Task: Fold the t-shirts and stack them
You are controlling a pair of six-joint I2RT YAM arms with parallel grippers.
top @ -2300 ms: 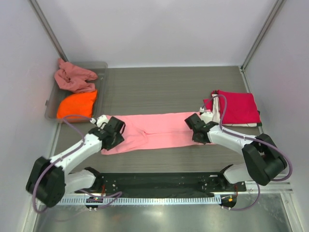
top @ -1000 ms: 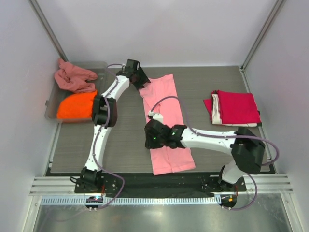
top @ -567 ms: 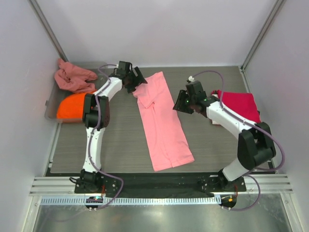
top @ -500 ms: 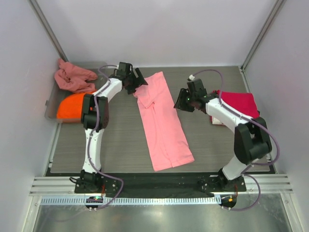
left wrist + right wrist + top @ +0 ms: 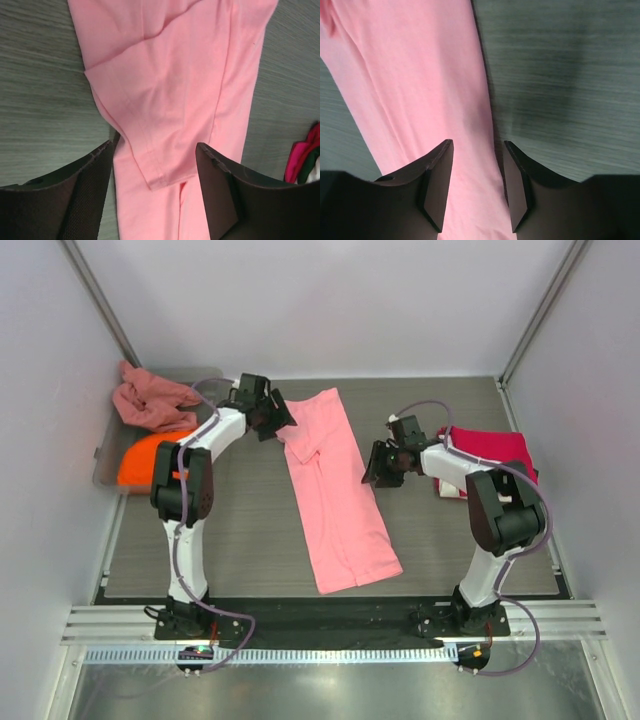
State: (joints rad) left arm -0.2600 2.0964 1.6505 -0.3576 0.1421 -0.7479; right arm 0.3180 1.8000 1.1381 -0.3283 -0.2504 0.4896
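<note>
Grey table [image 5: 250, 530] holds a long-folded pink t-shirt [image 5: 335, 490].

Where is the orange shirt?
In the top view, the orange shirt lies at the far left, in the near end of the grey tray, right next to the rose shirt.

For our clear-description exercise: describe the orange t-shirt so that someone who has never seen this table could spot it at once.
Look to the far left corner of the table, where a grey plastic tray sits. The orange t-shirt lies in its nearer end. Its bright colour sets it apart from the crumpled dusty rose t-shirt beyond it in the same tray.
</note>
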